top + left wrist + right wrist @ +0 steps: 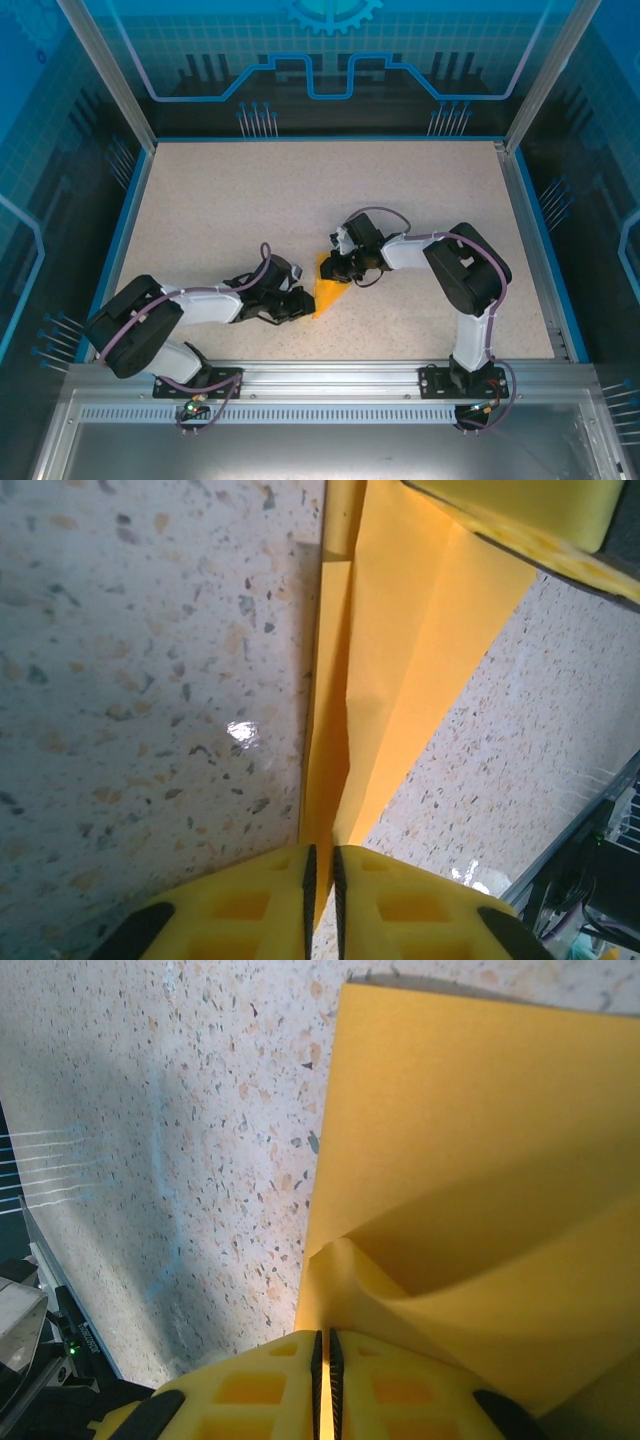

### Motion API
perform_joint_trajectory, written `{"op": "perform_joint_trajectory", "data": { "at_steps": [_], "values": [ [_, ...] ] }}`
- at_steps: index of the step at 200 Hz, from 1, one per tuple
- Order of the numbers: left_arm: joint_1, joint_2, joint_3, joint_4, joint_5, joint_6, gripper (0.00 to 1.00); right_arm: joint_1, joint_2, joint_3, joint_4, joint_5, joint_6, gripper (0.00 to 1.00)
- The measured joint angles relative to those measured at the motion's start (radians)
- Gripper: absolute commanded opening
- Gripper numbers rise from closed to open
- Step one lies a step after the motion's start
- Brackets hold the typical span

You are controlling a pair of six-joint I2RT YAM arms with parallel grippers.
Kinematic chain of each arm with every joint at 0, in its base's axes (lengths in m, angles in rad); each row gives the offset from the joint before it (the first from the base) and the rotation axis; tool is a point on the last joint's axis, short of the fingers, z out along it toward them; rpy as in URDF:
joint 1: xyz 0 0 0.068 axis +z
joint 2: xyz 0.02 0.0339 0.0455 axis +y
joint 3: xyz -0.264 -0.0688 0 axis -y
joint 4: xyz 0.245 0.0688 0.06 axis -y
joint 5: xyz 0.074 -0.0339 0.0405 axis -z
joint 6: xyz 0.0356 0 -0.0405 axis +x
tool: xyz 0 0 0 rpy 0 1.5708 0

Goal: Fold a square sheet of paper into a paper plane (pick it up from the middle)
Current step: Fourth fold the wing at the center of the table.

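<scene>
Pinching folded sheet of paper [326, 293] from both ends, middle of surface [300, 190]: left end effector [322, 865] and right end effector [322, 1352] each nearly closed on an edge, probably tensioning it for creasing.

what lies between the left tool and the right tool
The folded orange-yellow paper spans the gap, pinched at opposite ends by the left tool and right tool; the top external view shows it.

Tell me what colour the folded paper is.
The paper is plain orange-yellow, clearest in the right wrist view.
</scene>
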Motion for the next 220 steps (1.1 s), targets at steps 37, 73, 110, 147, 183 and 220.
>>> {"op": "perform_joint_trajectory", "data": {
  "at_steps": [37,73,110,147,183,220],
  "values": [
    [-0.018,0.019,0.008,0.000,-0.008,0.001,0.03,0.000,0.000,0.000,-0.001,0.000,-0.003,0.13],
    [-0.026,0.019,0.008,0.000,-0.019,0.001,0.00,0.000,0.000,0.000,-0.002,0.001,-0.007,0.13],
    [-0.030,0.019,0.008,-0.003,-0.026,0.000,0.00,0.002,0.000,0.005,-0.012,0.008,-0.008,0.13],
    [-0.041,0.019,0.008,-0.003,-0.028,0.001,0.02,0.006,0.000,0.006,-0.015,0.016,-0.013,0.13],
    [-0.060,-0.039,-0.017,-0.047,-0.032,0.002,0.12,0.006,0.000,0.008,-0.019,0.018,-0.015,0.12],
    [-0.069,-0.205,-0.024,-0.185,-0.045,0.020,0.18,0.006,0.000,0.008,-0.019,0.018,-0.015,0.12]
  ]
}}
